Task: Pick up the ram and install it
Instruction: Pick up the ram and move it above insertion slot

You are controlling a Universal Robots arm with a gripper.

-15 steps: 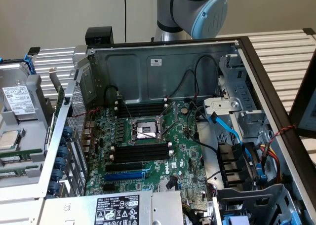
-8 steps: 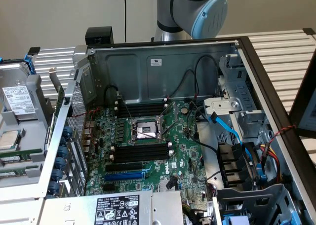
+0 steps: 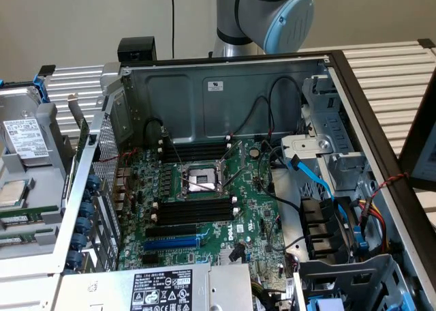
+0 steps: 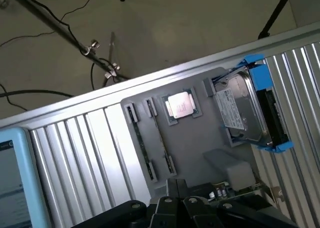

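Far on the exterior view's left, a grey tray (image 3: 51,181) sits on the slatted counter (image 3: 71,86), hard up against the PC case's side wall (image 3: 102,157). The tray carries a hard drive (image 3: 24,137) in a blue bracket, a CPU chip (image 3: 13,191) and the ram (image 3: 20,214). The ram is a long thin green strip lying in its holder, w/ a second green stick (image 3: 17,238) just beside it. Its chips and sticker are too small to make out. In the wrist view the ram (image 4: 160,135) is edge-on, a thin line between grey end clips, near the CPU chip (image 4: 180,105).

Moving right, the case is open on top w/ metal walls all round, so the free room is from above. The motherboard (image 3: 252,215) lies flat inside. The black memory slots (image 3: 194,209) run in two banks, one on either side of the CPU socket (image 3: 201,180), w/ a blue slot (image 3: 170,243) next to the near bank. Black cables (image 3: 262,113) droop down the back wall close to the far bank. A blue cable (image 3: 313,178) and a drive cage (image 3: 327,154) crowd the exterior view's right.

The arm (image 3: 272,11) shows as a grey column w/ a blue-capped joint, standing behind the case's back wall. The pincer (image 4: 182,205) hangs over the tray, its black body overlapping the tray's edge by the ends of the ram holders. Its jaws are closed up, w/ nothing seen between them.
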